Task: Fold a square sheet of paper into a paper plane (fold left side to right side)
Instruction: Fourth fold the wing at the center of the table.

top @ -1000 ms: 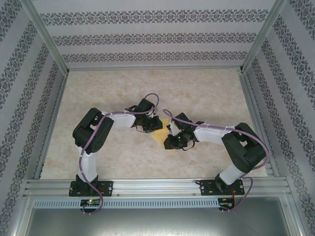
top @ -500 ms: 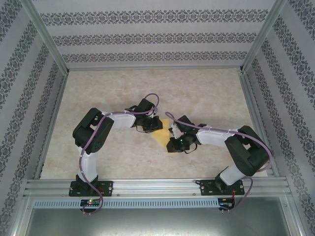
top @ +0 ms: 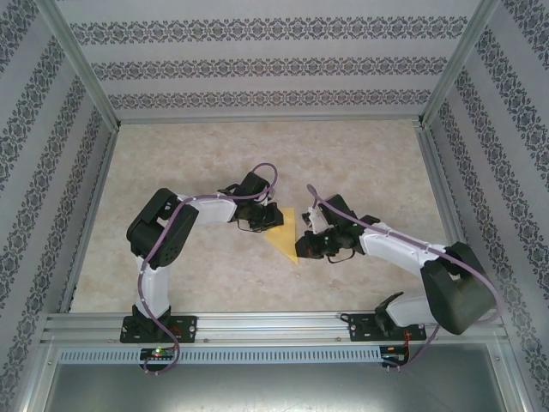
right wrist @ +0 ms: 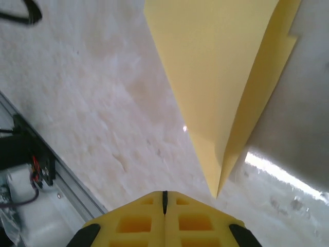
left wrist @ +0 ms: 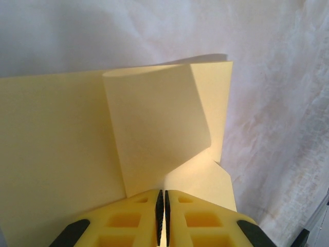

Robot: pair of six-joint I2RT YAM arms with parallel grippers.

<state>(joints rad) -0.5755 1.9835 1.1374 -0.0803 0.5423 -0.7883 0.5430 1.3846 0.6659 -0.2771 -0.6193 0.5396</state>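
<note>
The yellow-orange square sheet of paper (top: 286, 235) lies mid-table, folded into a narrow triangle with its point toward the near edge. My left gripper (top: 268, 217) sits at its far left corner. In the left wrist view the left gripper (left wrist: 163, 193) has its jaws pressed together where a raised flap of the paper (left wrist: 154, 128) runs in between them. My right gripper (top: 309, 243) is just right of the paper. In the right wrist view the right gripper (right wrist: 164, 194) is shut and empty, and the paper's pointed tip (right wrist: 221, 103) hangs just ahead and slightly right, apart from it.
The pale marbled tabletop (top: 214, 154) is bounded by metal rails (top: 266, 322) and patterned walls. The left arm's elbow (top: 159, 225) and the right arm's elbow (top: 455, 287) stand out to either side. A rail and cables (right wrist: 25, 170) lie left of the right gripper.
My right gripper has lifted off the paper and closed its jaws, uncovering the folded triangle. The left gripper has stayed in place.
</note>
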